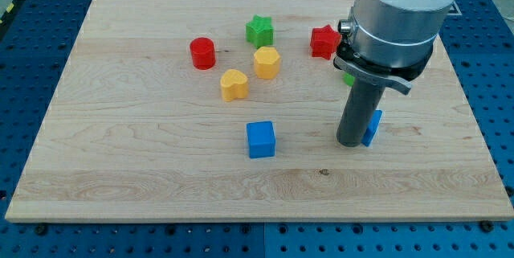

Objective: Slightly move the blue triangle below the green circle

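My tip (351, 142) presses against the left side of the small blue triangle block (372, 127) near the wooden board's (144, 169) right edge, directly below the mostly hidden green circle block (348, 79), leaving 1 slight nudge at most.

The blue triangle (373, 126) lies flat on the board toward the view's right, below the view's middle height. Only its right part shows: a bright blue slab with a slanted edge, the rest hidden behind the dark rod. My tip (351, 143) stands touching or just beside its left side. The green circle (348, 79) sits above it, near; only a small green sliver shows beside the arm's housing.
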Robot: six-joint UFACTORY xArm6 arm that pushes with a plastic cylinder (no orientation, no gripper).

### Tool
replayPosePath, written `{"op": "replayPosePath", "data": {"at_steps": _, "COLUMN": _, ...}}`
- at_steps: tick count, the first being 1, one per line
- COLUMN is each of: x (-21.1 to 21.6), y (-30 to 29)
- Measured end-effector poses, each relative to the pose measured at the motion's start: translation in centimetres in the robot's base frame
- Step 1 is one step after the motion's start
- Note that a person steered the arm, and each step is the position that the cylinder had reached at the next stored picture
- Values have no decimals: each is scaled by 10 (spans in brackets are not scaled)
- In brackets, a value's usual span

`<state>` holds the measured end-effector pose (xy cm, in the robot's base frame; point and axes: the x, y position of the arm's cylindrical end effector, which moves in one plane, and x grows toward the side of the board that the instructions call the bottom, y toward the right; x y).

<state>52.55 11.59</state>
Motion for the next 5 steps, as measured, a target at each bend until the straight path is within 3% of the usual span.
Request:
{"op": "replayPosePath", "data": {"at_steps": 2, "x": 57, "y": 0}}
{"op": "replayPosePath", "data": {"at_steps": 4, "x": 62, "y": 80}}
{"op": "replayPosePath", "data": {"at_steps": 5, "x": 62, "y": 88}}
